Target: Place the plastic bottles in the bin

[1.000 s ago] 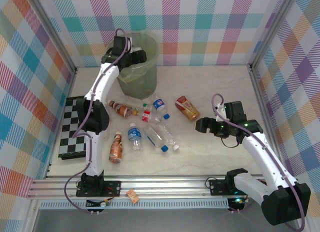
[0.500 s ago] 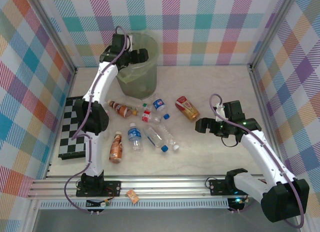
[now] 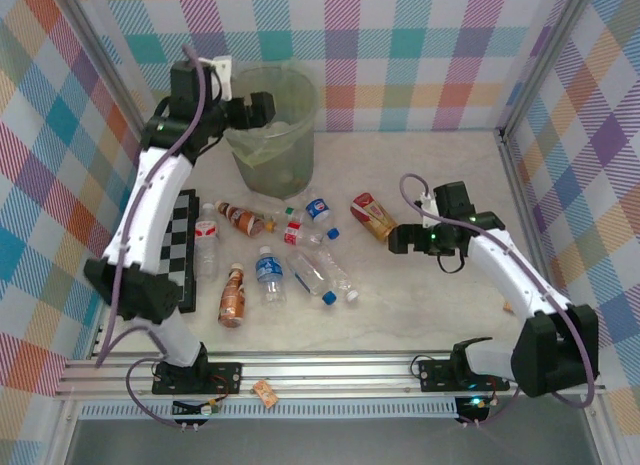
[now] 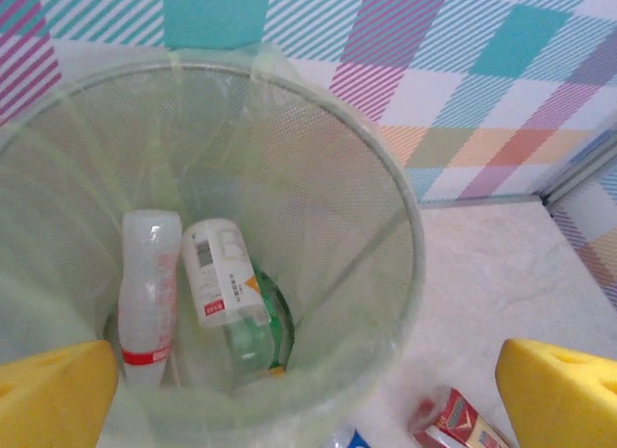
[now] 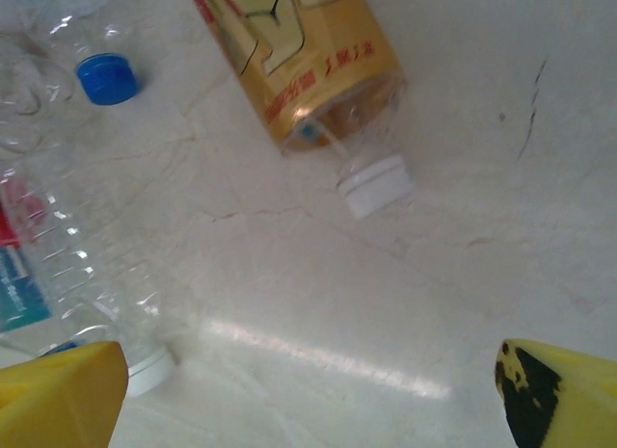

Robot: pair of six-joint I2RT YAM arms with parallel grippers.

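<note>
Bare worktop (image 3: 430, 175) right of the bin (image 3: 285, 150) and along the near edge; bottles (image 3: 269, 275) crowd the middle, checkerboard (image 3: 180, 235) lies left

Overall light: bright, even, diffuse from above; no dim corners.
Shadows: faint, soft-edged; a pale smudge on the table (image 3: 420, 165) at the near foot of the bin (image 3: 275, 155).
Top view: sharp except the motion-blurred left arm; frame rails (image 3: 118, 80) either side of the bin splay outward, a wide-angle bend.
Left wrist view: bin (image 4: 328, 178) mesh fairly crisp, plastic bottles (image 4: 222, 270) inside it softer; left fingertips (image 4: 53, 395) blurred.
Right wrist view: white glare streak on the table (image 5: 328, 361); right fingertips (image 5: 58, 395) out of focus.
</note>
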